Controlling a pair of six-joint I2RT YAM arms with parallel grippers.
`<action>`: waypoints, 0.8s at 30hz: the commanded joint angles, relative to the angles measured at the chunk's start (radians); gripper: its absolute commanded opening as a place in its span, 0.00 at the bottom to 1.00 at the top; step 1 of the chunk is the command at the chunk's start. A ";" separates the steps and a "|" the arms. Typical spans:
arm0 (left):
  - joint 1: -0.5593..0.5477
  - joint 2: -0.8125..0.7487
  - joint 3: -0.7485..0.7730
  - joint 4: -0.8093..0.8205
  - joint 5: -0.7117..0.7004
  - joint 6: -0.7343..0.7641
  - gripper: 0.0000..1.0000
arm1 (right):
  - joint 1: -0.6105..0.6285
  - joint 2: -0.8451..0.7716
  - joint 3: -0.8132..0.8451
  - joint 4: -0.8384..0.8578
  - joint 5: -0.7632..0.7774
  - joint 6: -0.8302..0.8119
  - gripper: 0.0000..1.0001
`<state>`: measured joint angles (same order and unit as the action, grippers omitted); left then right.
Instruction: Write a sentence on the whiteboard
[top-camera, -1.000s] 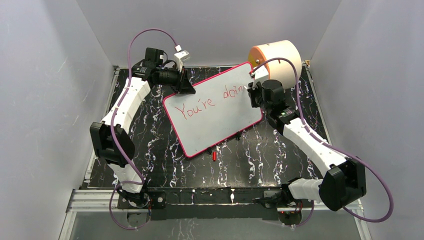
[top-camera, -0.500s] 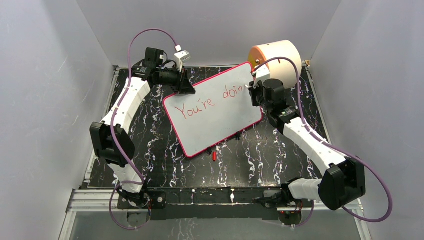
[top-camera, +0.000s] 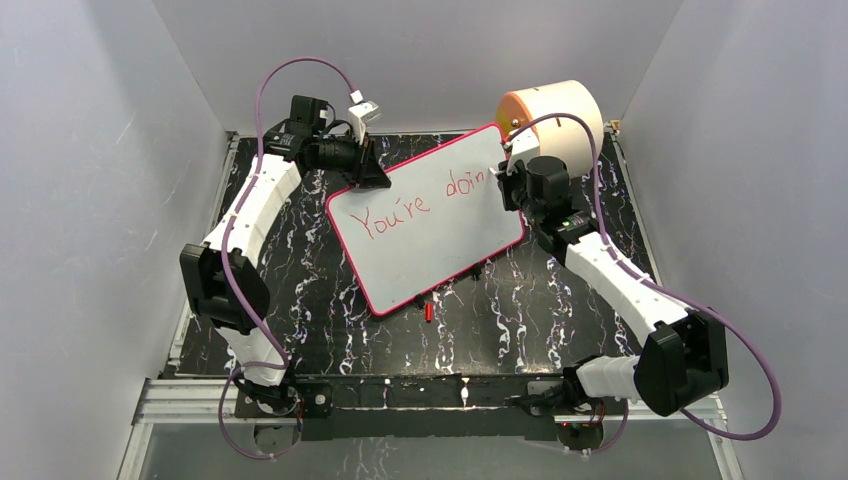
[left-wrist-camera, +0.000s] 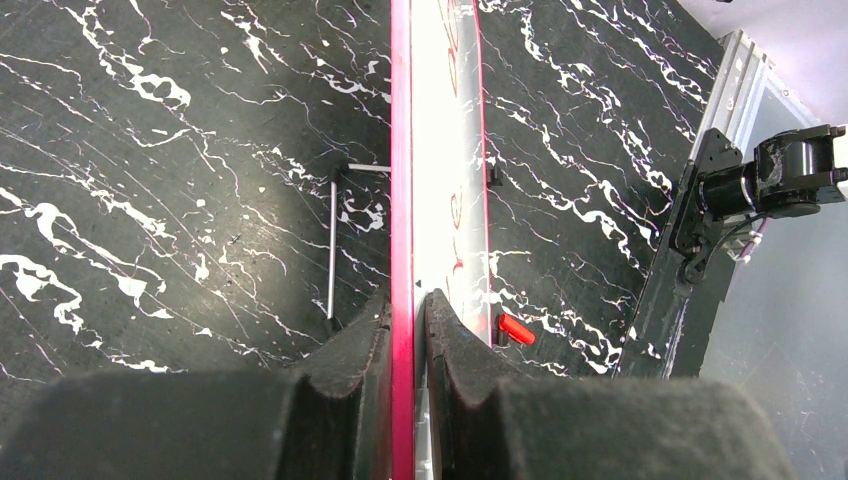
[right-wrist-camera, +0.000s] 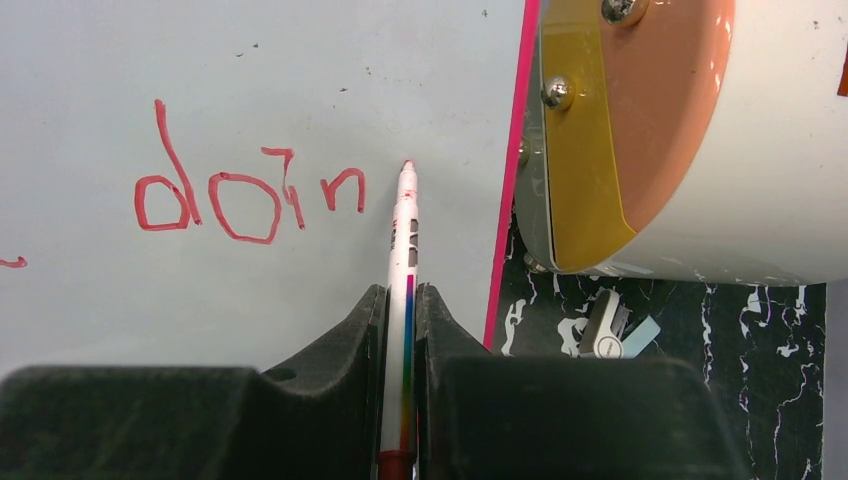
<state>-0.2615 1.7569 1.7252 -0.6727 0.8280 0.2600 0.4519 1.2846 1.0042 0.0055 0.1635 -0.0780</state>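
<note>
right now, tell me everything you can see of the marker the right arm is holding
The marker is a slim white pen with dark print, a rainbow stripe down its barrel and a red tip. The right arm's black fingers clamp its lower barrel, one on each side. Its tip sits at the whiteboard face just right of the red "doin", close to the pink-red frame. Whether it actually touches the board can't be confirmed.

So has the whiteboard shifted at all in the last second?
No. The whiteboard keeps its far corner just as close to the cream cylinder in the overhead view.
</note>
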 joint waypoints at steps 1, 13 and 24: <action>-0.041 0.036 -0.040 -0.128 -0.057 0.064 0.00 | -0.002 0.005 0.040 0.083 -0.039 0.001 0.00; -0.042 0.037 -0.039 -0.128 -0.060 0.062 0.00 | -0.002 -0.005 0.027 0.064 -0.083 0.000 0.00; -0.042 0.038 -0.038 -0.128 -0.063 0.062 0.00 | -0.002 -0.026 0.002 -0.004 -0.096 0.000 0.00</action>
<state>-0.2615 1.7573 1.7252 -0.6735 0.8261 0.2592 0.4507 1.2797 1.0042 0.0151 0.1020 -0.0788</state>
